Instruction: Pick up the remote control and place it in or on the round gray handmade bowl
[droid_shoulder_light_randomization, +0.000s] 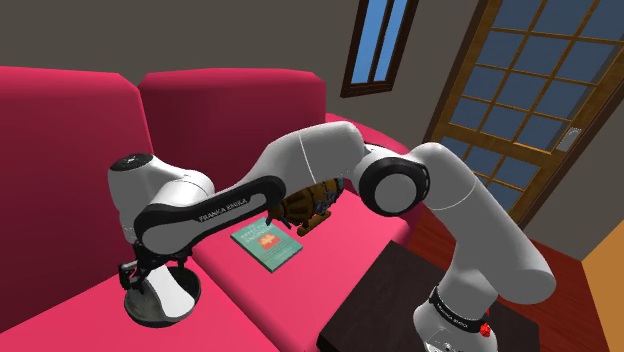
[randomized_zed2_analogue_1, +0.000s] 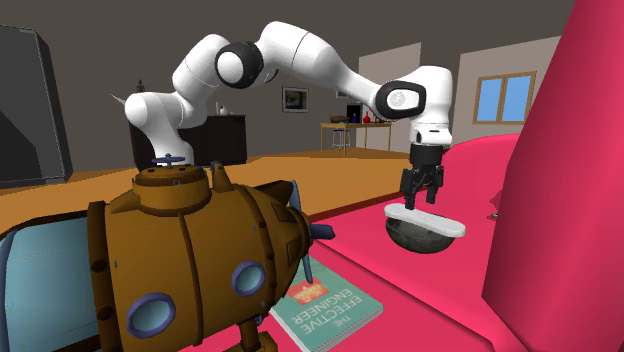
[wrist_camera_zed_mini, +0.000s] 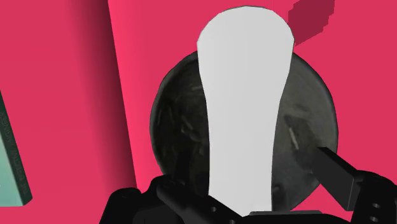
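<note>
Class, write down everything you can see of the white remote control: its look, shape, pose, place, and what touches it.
The remote control is drawn plain white, with no buttons or markings visible. It is a flat, long slab with one broad rounded end that narrows toward the other end. It lies level across the rim of the dark gray round bowl on the pink sofa seat, with its broad end overhanging the rim. The open gripper hangs just above it, fingers astride the narrow part and not clasping it.

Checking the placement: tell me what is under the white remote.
The dark gray bowl, on the red sofa. The remote lies across its rim and hides the bowl's middle.
</note>
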